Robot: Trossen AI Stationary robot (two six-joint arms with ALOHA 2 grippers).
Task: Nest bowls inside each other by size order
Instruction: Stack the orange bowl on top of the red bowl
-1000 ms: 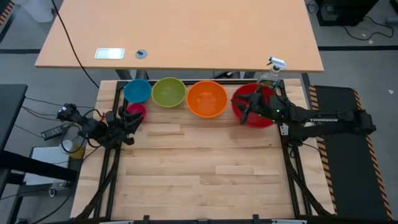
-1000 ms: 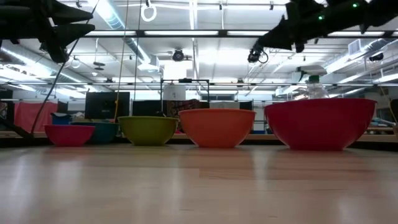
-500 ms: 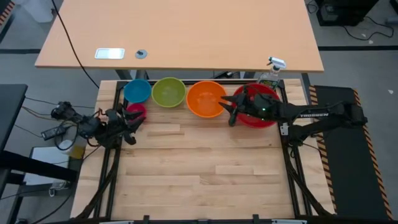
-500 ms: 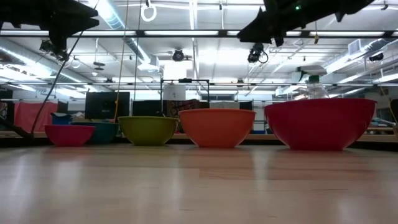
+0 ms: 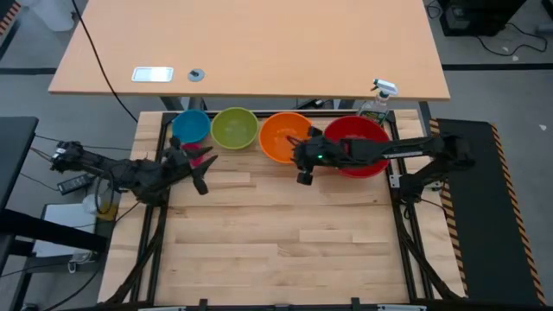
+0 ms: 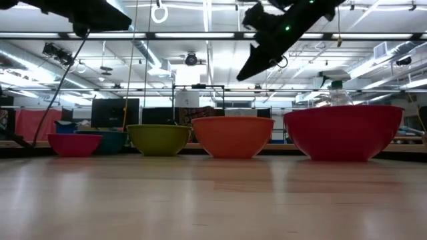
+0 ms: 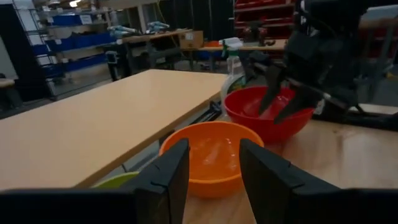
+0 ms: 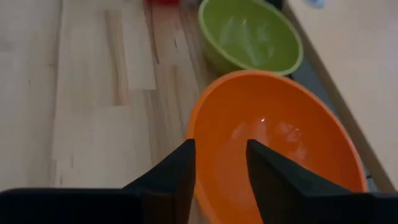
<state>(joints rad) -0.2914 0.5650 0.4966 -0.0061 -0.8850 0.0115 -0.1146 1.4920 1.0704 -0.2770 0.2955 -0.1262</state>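
Observation:
Five bowls stand in a row along the table's far edge: blue (image 5: 191, 126), lime green (image 5: 234, 127), orange (image 5: 285, 136) and red (image 5: 356, 145), with the small pink bowl (image 5: 192, 153) just in front of the blue one. My right gripper (image 5: 304, 161) is open and hangs above the orange bowl's near rim (image 8: 194, 134), its fingers on either side of that rim without touching it. In the low view it (image 6: 253, 63) is well above the bowls. My left gripper (image 5: 200, 171) is open and empty, in the air beside the pink bowl.
A clear spray bottle (image 5: 378, 99) stands behind the red bowl at the far right corner. A tan desk (image 5: 251, 43) lies beyond the far edge. The near part of the wooden table (image 5: 276, 242) is bare.
My right gripper has gone from above the red bowl toward the table's left, to above the orange bowl's near rim, and has tipped downward. My left gripper has reached toward the table's right, past the pink bowl. The bowls have stayed where they were.

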